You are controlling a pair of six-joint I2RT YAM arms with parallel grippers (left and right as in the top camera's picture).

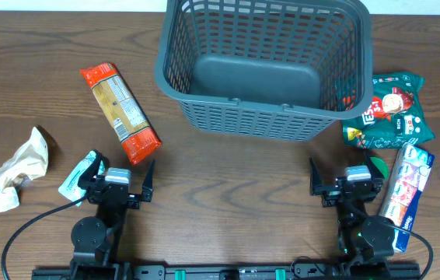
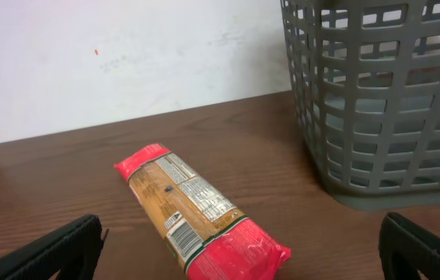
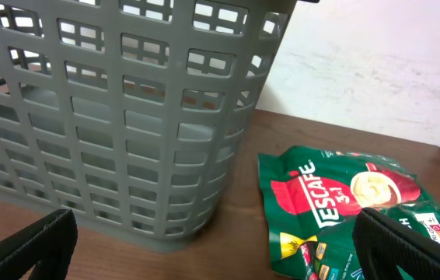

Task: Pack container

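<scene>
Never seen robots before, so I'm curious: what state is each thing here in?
Basket: upright, empty.
Red-ended packet: lying flat, outside basket.
Green pouch: flat, beside basket.
Blue-white packet: on table, unpacked.
Crumpled bag: on table.
Light-blue packet: beside left gripper.
Left gripper: open, empty.
Right gripper: open, empty.

left tool [image 1: 120, 167]: jaws spread wide | right tool [image 1: 343, 167]: jaws spread wide

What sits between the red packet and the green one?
The basket. The overhead view shows it standing on the table, with the red packet off its left side and the green packet against its right.
</scene>
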